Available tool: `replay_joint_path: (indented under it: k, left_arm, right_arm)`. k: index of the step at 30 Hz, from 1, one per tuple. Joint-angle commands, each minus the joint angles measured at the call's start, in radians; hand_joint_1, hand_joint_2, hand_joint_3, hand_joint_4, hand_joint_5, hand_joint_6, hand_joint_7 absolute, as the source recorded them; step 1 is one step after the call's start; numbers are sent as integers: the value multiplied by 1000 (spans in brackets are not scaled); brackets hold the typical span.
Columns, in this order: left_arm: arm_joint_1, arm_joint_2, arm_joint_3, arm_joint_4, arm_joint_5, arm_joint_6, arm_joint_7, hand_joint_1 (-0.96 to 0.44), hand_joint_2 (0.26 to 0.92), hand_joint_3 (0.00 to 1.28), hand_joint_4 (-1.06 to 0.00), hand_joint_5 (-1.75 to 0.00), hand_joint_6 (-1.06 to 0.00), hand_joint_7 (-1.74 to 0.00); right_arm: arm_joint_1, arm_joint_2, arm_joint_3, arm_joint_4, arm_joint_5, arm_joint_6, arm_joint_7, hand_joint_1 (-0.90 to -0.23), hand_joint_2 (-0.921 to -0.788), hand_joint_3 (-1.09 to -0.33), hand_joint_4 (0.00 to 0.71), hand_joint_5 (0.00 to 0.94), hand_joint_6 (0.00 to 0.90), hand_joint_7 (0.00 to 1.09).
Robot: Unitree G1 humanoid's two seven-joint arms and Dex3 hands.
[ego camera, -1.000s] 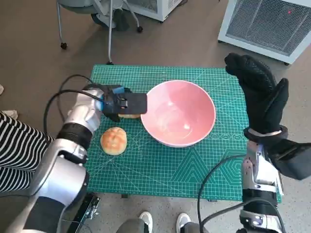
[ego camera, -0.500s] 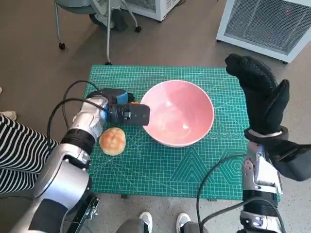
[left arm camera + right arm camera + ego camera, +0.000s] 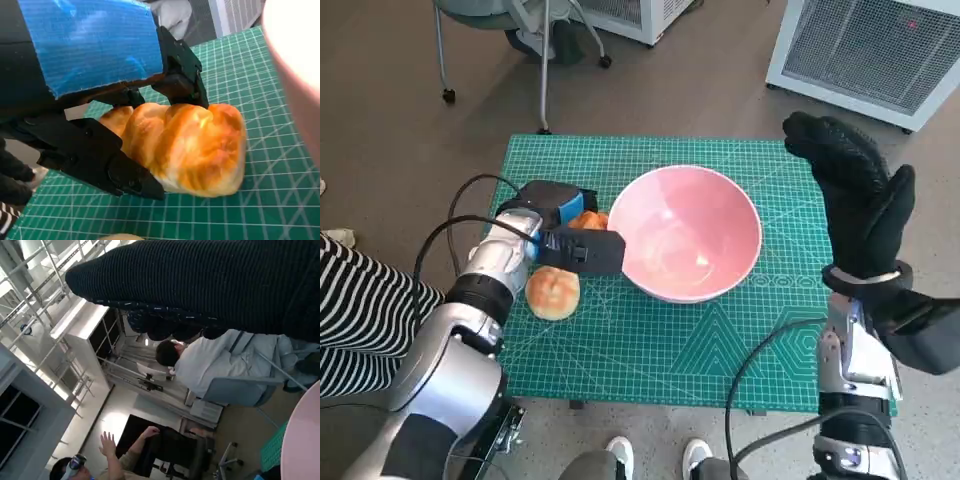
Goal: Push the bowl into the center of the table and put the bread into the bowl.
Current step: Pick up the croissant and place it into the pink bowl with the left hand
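The pink bowl (image 3: 688, 232) stands near the middle of the green cutting mat (image 3: 650, 360); its blurred rim (image 3: 295, 60) shows in the left wrist view. A golden bread loaf (image 3: 589, 220) (image 3: 185, 147) lies just to the left of the bowl. My left hand (image 3: 560, 228) (image 3: 90, 60) grips it, with black fingers (image 3: 100, 160) on both sides of the loaf. A round bun (image 3: 553, 292) sits on the mat nearer to me, apart from the hand. My gloved right hand (image 3: 855, 195) (image 3: 210, 285) is raised upright over the mat's right edge, fingers spread, holding nothing.
A person's striped sleeve (image 3: 350, 310) is at the left, shoes (image 3: 620, 455) at the table's near edge. Chair legs (image 3: 545, 60) and a white unit (image 3: 880, 50) stand on the floor beyond. The right wrist view shows a seated person (image 3: 200, 360) and another person's raised hand (image 3: 106, 444).
My left hand has closed round the loaf and shifted a little, so the loaf now shows beyond the hand beside the bowl. Bowl, bun and right hand have stayed put.
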Motion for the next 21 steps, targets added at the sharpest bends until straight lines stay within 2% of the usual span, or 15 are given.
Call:
replay_joint_path:
  k: [1,12,21]
  left_arm:
    - [29,11,-3,13,5,-8,12,-1,920,64,-698,-1236,-628,-1079]
    - [-32,64,51,-12,-37,-32,24,0,920,50,-709,-1220,-651,-1060]
    - [-92,118,152,-84,-104,-98,129,1,918,35,-723,-1182,-673,-1060]
  right_arm:
    - [32,3,2,-9,-4,18,-8,-738,-921,-627,196,0,154,315]
    - [40,-1,0,-18,1,24,-4,-738,-921,-630,193,0,145,318]
    - [44,-7,-4,-26,7,29,1,-741,-921,-638,182,0,133,319]
